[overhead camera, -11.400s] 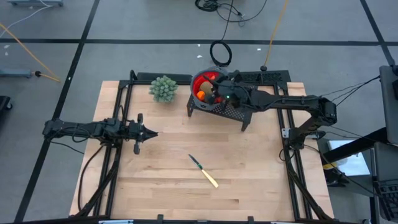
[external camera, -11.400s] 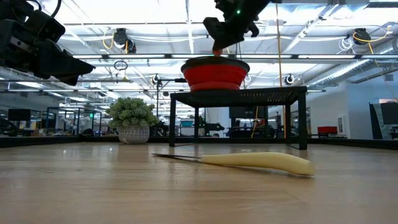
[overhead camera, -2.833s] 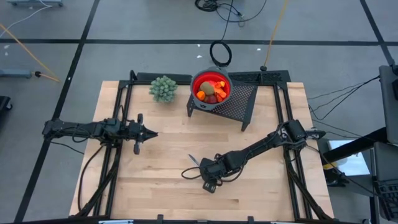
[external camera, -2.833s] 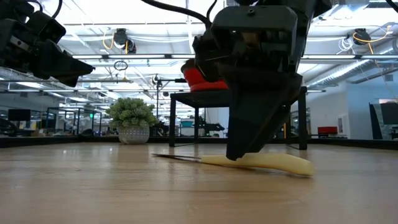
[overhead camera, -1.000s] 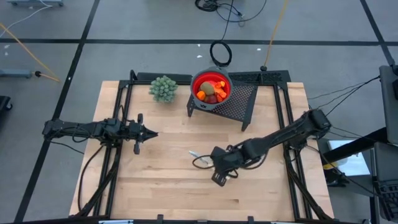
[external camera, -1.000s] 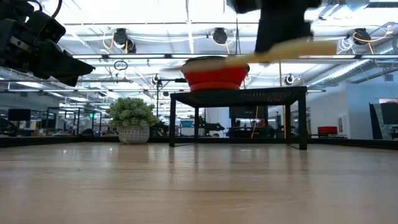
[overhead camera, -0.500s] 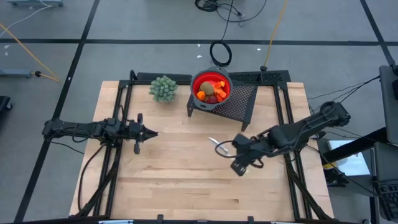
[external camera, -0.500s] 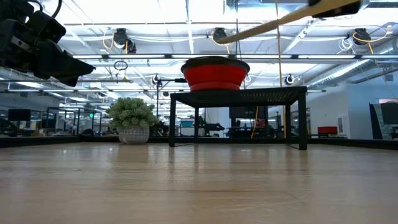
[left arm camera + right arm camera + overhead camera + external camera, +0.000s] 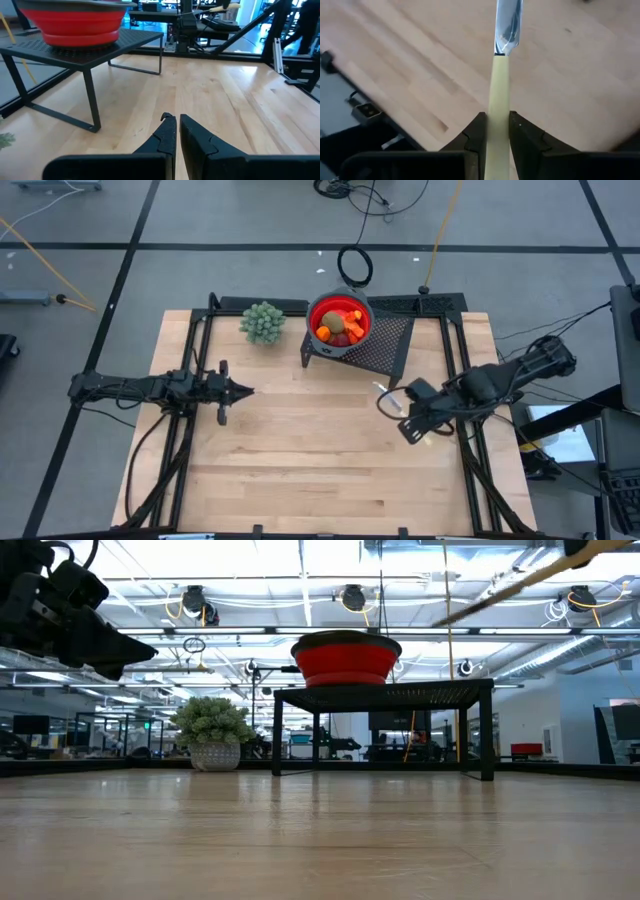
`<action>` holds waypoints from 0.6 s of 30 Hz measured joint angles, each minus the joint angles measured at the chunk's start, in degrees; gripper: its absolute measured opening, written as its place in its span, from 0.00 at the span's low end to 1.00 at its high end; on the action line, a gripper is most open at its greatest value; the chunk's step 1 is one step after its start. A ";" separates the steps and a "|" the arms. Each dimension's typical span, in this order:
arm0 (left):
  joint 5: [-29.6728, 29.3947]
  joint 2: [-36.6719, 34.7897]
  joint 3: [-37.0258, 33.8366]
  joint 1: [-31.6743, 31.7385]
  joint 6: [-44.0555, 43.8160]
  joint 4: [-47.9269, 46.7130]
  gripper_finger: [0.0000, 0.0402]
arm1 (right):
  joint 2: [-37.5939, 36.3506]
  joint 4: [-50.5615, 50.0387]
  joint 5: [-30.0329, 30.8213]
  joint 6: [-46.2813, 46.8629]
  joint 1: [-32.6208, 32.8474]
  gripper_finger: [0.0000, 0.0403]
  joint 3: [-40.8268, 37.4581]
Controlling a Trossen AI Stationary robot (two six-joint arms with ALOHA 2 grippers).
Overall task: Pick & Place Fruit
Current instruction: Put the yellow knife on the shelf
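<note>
The fruit (image 9: 338, 328), brown, dark red and orange pieces, lies in the red bowl (image 9: 352, 304) on a black mesh stand (image 9: 388, 348) at the table's far side. My right gripper (image 9: 410, 422) hangs above the table's right part, in front of the stand, shut on a slim knife (image 9: 499, 95) with a pale handle and a metal blade (image 9: 509, 24). In the low view the knife (image 9: 520, 585) slants across the top right. My left gripper (image 9: 245, 392) waits shut over the table's left side, pointing level toward the right. My right gripper pinches the knife's pale handle (image 9: 498, 102) between its two fingers (image 9: 477, 134), which slant downward. The handle lies across the fingers and the blade sticks out to the side. The knife is lifted clear of the table and tilted, blade end lower.
A small potted plant (image 9: 263, 322) stands at the far edge, left of the stand. The stand's legs (image 9: 90, 102) rise from the table in front of my left gripper (image 9: 176, 131). Bare wooden tabletop (image 9: 300, 470) spreads across the middle and near side.
My right gripper has gone up and toward the table's right edge, a little toward the far side, carrying the knife. It has rolled on the way, and the knife has turned with it and risen toward the top of the low view.
</note>
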 joint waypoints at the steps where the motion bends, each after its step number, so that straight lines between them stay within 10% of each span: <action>1: -0.17 0.00 0.00 0.01 0.00 0.00 0.06 | -0.45 -1.34 0.15 1.38 -0.11 0.14 0.00; 18: -0.98 0.00 0.00 0.00 6.06 -0.04 0.06 | -1.48 -5.16 3.68 22.35 -4.73 0.14 0.00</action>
